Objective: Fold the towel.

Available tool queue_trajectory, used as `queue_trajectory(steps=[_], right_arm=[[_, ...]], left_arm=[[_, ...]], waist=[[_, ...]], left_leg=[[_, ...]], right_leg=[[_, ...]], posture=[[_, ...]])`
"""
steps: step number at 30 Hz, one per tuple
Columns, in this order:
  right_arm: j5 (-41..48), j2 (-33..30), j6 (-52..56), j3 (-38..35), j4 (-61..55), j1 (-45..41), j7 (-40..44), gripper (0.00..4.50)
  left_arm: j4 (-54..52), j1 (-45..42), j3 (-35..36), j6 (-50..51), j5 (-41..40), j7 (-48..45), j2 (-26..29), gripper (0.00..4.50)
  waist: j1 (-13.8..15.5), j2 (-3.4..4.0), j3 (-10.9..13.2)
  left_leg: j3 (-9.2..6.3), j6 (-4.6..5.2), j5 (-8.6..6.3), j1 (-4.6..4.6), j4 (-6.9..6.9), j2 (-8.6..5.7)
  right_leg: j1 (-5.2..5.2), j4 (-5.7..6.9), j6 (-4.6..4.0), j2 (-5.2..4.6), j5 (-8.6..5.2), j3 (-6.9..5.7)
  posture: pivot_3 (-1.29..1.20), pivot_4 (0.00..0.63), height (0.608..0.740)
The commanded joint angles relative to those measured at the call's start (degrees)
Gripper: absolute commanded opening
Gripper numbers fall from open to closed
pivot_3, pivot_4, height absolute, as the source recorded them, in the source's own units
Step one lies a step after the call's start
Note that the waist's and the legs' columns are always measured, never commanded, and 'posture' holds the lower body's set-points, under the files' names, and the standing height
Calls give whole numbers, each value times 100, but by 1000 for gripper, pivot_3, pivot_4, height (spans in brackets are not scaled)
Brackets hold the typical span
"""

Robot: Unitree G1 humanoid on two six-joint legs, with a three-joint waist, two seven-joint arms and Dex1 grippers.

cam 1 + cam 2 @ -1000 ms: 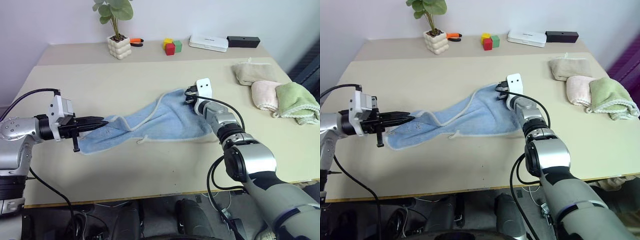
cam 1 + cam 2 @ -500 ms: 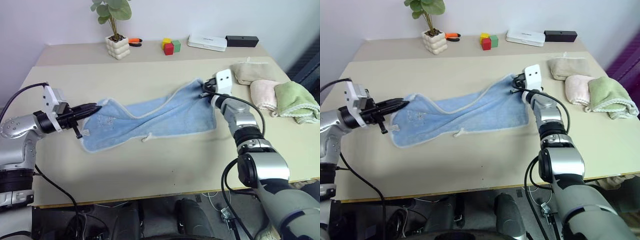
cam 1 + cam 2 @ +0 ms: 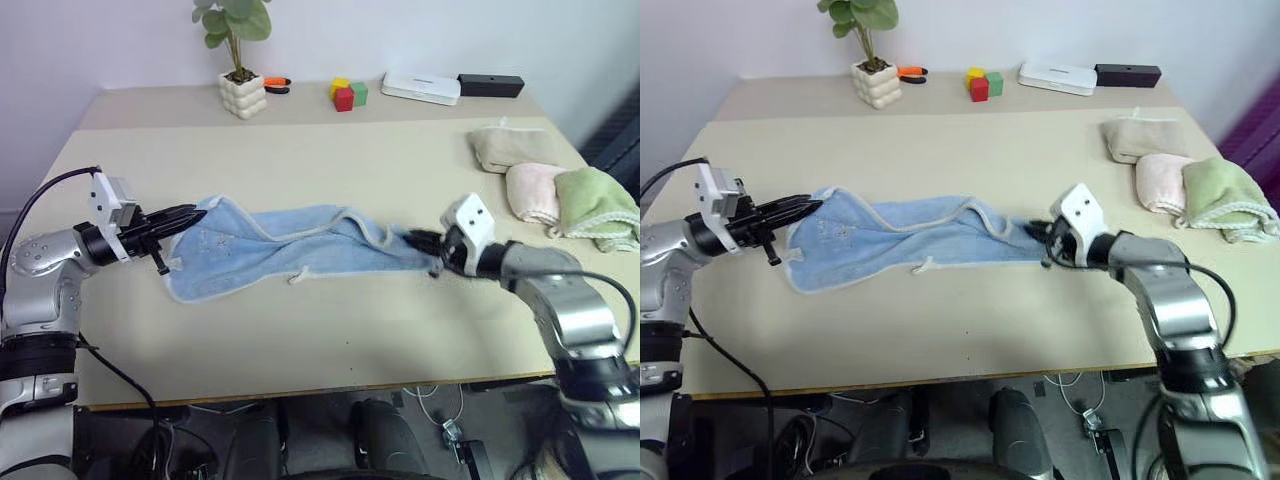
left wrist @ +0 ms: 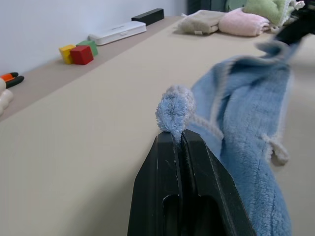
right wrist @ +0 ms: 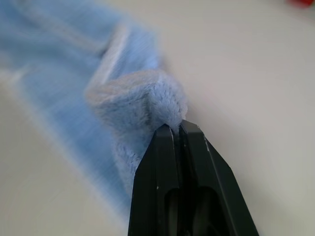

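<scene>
You are stretching the towel (image 3: 290, 245), which is lying rumpled lengthwise across the table (image 3: 330, 160), with the left claw (image 3: 190, 216) pinching one corner and the right claw (image 3: 425, 244) pinching the opposite end, so next you are probably needing to spread it flat before folding.

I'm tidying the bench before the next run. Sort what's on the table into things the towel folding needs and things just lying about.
Needed:
- blue towel
- left gripper, shut on one corner
- right gripper, shut on the other end

Lying about:
- beige, pink and green folded towels
- potted plant
- coloured blocks
- white box
- black box
- orange-handled tool
</scene>
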Motion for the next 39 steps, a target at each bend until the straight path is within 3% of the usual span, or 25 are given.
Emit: queue_trajectory(steps=[1,3,10,28,31,36,39], right_arm=[[217,-91,250,21,-470,101,76,42],[260,35,301,69,-289,86,20,42],[-248,-45,-55,472,-36,68,-169,3351],[-183,-546,-248,746,-119,-391,760,3351],[-202,-571,-228,841,-83,-400,858,2526],[-375,-570,-339,955,22,-459,871,32],[-310,-578,-339,864,-19,-496,906,32]], left_arm=[[-26,-146,-2,-62,-13,-64,-2,0],[-5,-194,-50,-89,13,-76,-37,0],[2,-282,-106,-78,41,-113,-46,0],[-253,-123,-73,-5,-6,-66,-63,0],[-269,-124,-72,-3,-9,-58,-65,0],[-281,-121,-71,0,-2,-55,-57,0],[-290,-112,-68,19,-9,-49,-56,0]], waist=[[11,0,0],[40,-1,0],[74,-4,0],[67,-5,0],[67,-5,0],[73,-5,0],[70,-5,0]], left_leg=[[3,0,0,0,4,0],[1,0,0,1,10,0],[-1,1,0,0,14,-2],[-2,1,0,1,15,-2],[-2,1,0,1,15,-1],[-2,1,0,1,16,-2],[-2,1,0,1,16,-1]], right_leg=[[-1,1,0,0,0,1],[0,6,-1,0,1,1],[4,4,-1,0,0,1],[5,5,-1,0,1,0],[4,6,-1,1,1,0],[5,6,-1,0,1,0],[5,5,-1,1,1,0]], posture=[[0,150,735],[0,150,735],[0,150,735],[0,150,735],[0,150,735],[0,150,735],[0,150,735]])
